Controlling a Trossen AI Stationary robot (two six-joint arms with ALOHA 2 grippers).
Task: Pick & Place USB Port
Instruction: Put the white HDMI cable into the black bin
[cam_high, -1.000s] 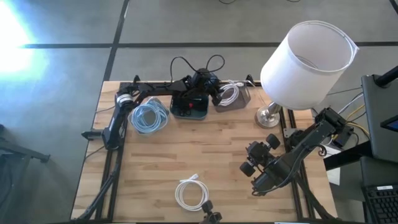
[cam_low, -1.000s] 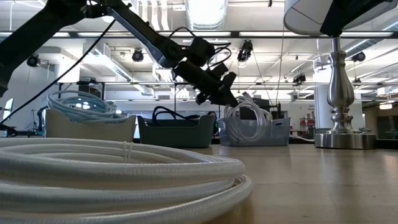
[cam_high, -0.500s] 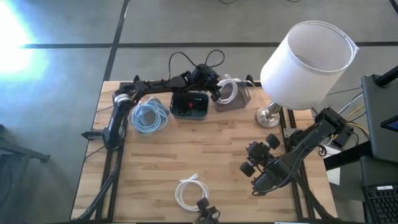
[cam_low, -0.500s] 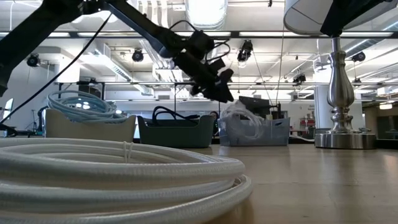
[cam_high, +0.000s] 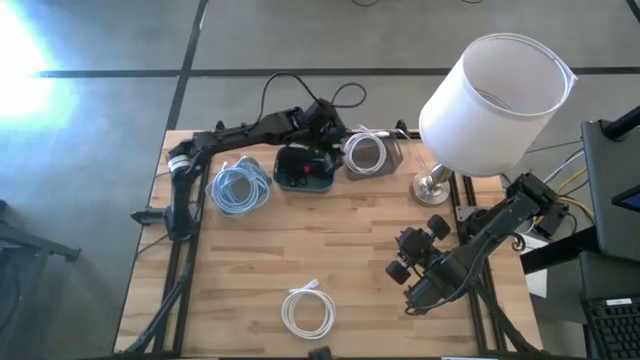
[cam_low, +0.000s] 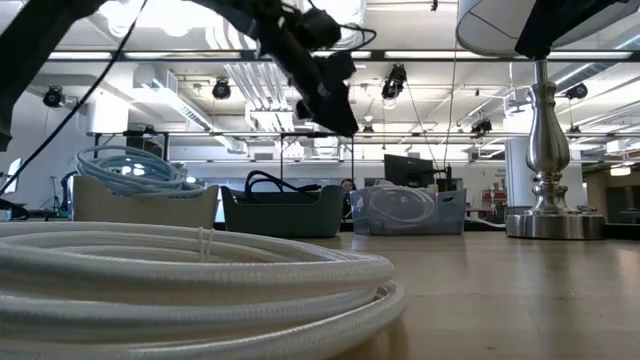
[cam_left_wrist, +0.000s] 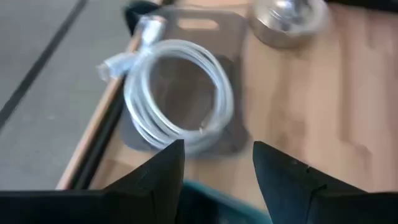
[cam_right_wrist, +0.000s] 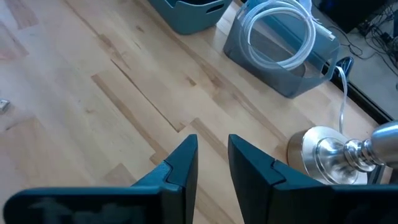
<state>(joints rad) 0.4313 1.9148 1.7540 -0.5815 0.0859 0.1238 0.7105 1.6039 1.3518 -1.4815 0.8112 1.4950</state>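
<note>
Fingers (cam_left_wrist: 163, 169) of the left gripper (cam_high: 333, 143) stand spread above the clear bin (cam_high: 386, 160) holding a white cable coil (cam_high: 363, 152); right gripper's (cam_high: 402, 271) part-open, empty.

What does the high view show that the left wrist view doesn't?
Only the high view: the blue cable coil in its bin, the dark bin, a loose white coil near the table's front edge, the lamp shade, and the right tool waiting over the table's right side. Only the left wrist view: the left tool from close up, jaws apart and empty, above the bin. Both: the white cable coil lying in the clear bin and the lamp base.
</note>
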